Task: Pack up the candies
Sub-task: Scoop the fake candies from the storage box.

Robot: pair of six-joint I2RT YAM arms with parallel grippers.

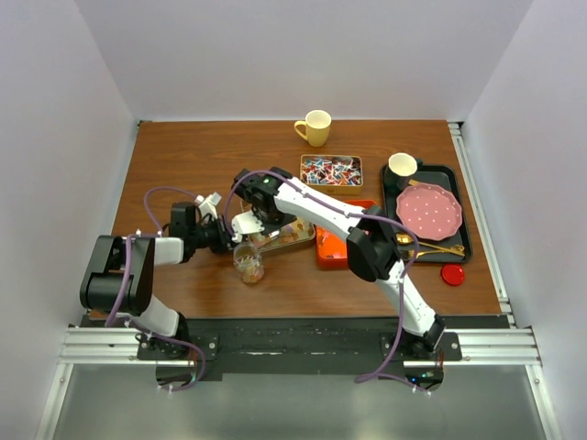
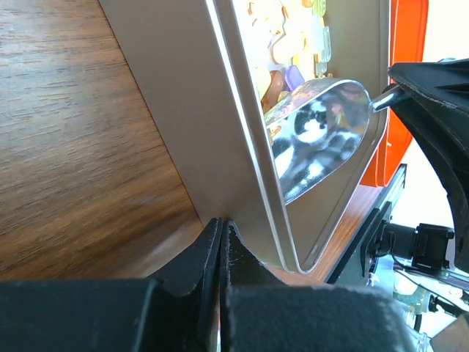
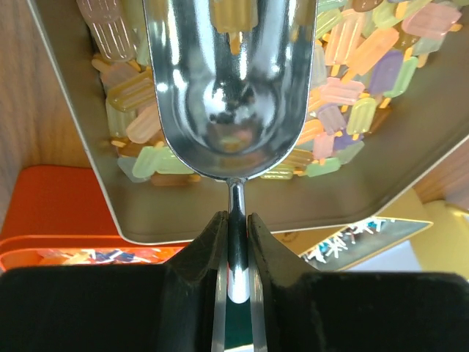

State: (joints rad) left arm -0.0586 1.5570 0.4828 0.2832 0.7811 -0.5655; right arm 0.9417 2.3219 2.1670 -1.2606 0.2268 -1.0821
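Observation:
Pastel popsicle-shaped candies (image 3: 352,95) lie heaped in a silver metal tin (image 1: 286,240), which is tilted. My left gripper (image 2: 220,229) is shut on nothing, just outside the tin's wall (image 2: 190,110) at its left end (image 1: 227,236). My right gripper (image 3: 236,220) is shut on the handle of a shiny metal scoop (image 3: 231,81). The scoop's bowl sits over the pastel heap and has a yellow candy in it. It also shows in the left wrist view (image 2: 315,139). Red-blue-white wrapped candies (image 1: 331,170) fill a gold tin at the back. A glass jar (image 1: 248,264) holding some candies stands just in front of the silver tin.
An orange tray (image 1: 332,246) with wrapped candies sits right of the silver tin. A yellow mug (image 1: 314,128) stands at the back. A black tray (image 1: 459,240) at the right holds a pink dotted plate (image 1: 428,211), a white cup (image 1: 402,165) and gold spoons. A red lid (image 1: 452,274) lies near it.

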